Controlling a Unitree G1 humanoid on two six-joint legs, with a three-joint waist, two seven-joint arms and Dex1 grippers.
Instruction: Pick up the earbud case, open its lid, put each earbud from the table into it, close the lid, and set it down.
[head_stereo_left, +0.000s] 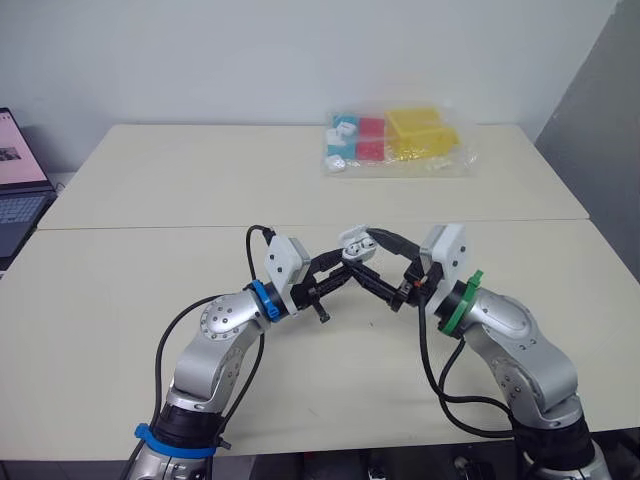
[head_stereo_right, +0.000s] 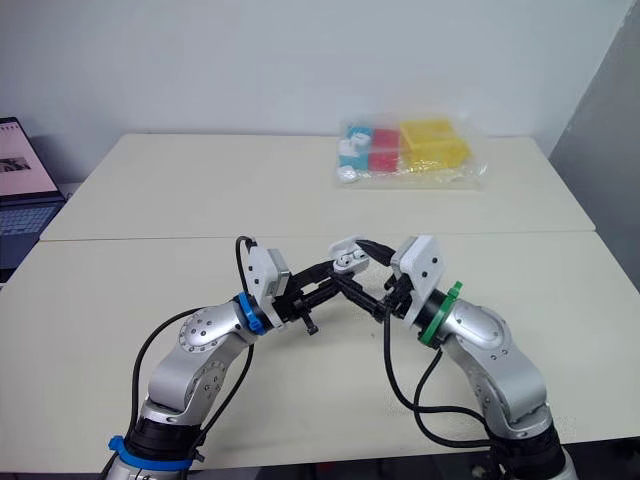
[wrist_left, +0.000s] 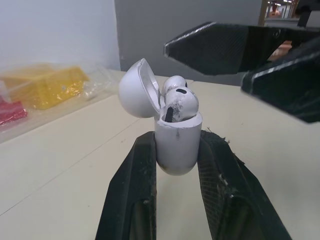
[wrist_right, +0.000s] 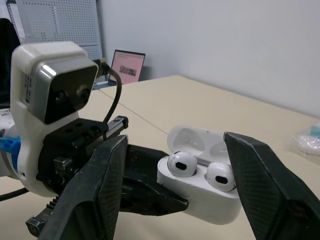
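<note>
A laptop (head_stereo_left: 20, 190) stands open past the left edge of the table (head_stereo_left: 150, 200), well apart from the arms. From there a wide stretch of pale tabletop runs to the left arm, and a seam crosses the whole surface from side to side just beyond the tools.

The left tool (head_stereo_left: 345, 268) reaches in towards the middle, its two black fingers (wrist_left: 132, 185) clamped on the sides of the white case (wrist_left: 176, 147). It holds the case upright and lifted above the near half of the table, about midway between the left and right edges. The lid (wrist_left: 137, 90) is swung back on its hinge. Two earbuds (wrist_right: 181, 162) sit side by side in their wells, heads up.

The right tool (wrist_right: 175, 140) comes in from the other side with its fingers spread wide, one on each side of the case. I cannot tell whether they touch it.

Further back and to the right, a clear bag (head_stereo_left: 395, 140) of blue, red and yellow blocks lies near the far edge. More tabletop stretches to the right of the right arm. A white wall backs the table, and a grey wall (head_stereo_left: 600, 110) closes in at the far right corner.
</note>
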